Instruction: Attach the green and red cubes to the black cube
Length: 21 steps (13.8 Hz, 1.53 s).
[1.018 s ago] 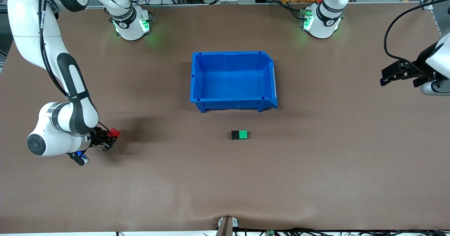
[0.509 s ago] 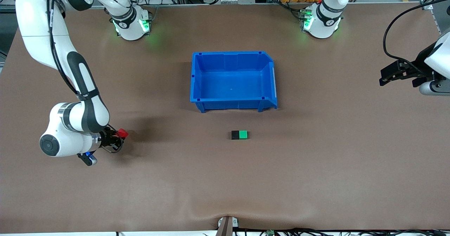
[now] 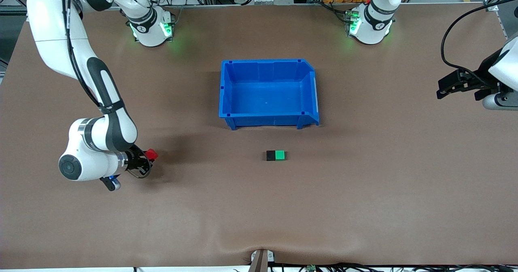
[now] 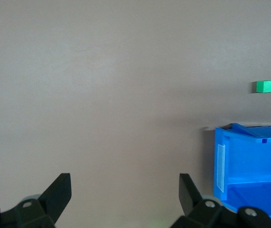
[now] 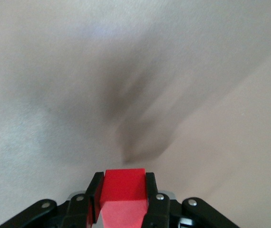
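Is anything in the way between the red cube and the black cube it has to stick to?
Nothing visible is. The right claw is shut on the red cube, over bare table toward the right arm's end. The black cube sits joined to the green cube, with its free side facing the red one. The blue bin lies farther from the front camera, off that path.

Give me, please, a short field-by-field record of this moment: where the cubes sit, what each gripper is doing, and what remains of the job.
red cube: clamped in the right gripper, over the right arm's end of the table
green cube: on the table, touching the black cube
blue bin: empty, farther from the front camera than the joined pair
left gripper: open, holds nothing, waits at its own end
remaining: red cube not yet attached
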Each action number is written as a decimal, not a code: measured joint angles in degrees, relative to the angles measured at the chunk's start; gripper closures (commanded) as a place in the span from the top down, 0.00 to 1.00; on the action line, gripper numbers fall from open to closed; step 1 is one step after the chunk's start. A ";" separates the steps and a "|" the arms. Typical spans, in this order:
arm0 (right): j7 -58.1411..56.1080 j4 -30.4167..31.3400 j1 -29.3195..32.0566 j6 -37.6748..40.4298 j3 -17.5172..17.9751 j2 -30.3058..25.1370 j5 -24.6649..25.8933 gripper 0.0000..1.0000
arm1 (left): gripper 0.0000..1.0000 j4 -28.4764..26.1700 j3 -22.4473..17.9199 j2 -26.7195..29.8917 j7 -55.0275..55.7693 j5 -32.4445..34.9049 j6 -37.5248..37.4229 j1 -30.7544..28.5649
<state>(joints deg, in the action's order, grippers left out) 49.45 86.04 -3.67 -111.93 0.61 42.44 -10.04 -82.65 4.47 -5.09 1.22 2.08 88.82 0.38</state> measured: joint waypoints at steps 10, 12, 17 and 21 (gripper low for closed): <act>7.48 -0.12 -2.55 -0.28 0.01 0.00 -2.23 0.00 | 1.00 -0.02 0.00 0.00 0.00 -0.43 0.00 -0.01; 9.58 -0.29 -3.41 -0.47 0.02 0.00 -2.35 0.00 | 1.00 -0.04 -0.02 0.00 0.00 -1.86 0.00 -0.08; 13.29 -0.95 -5.02 -1.03 0.02 0.00 -3.50 0.00 | 1.00 -0.05 -0.03 0.00 0.00 -2.09 0.00 -0.08; 16.57 -0.98 -6.39 -2.50 0.03 0.00 -3.62 0.00 | 1.00 -0.05 -0.03 0.00 0.98 -2.09 0.00 -0.06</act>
<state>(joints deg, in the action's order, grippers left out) 66.02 85.06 -10.06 -114.43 0.64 42.45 -13.66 -82.70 4.44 -5.09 2.20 -0.01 88.82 0.33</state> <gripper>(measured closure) 0.604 0.000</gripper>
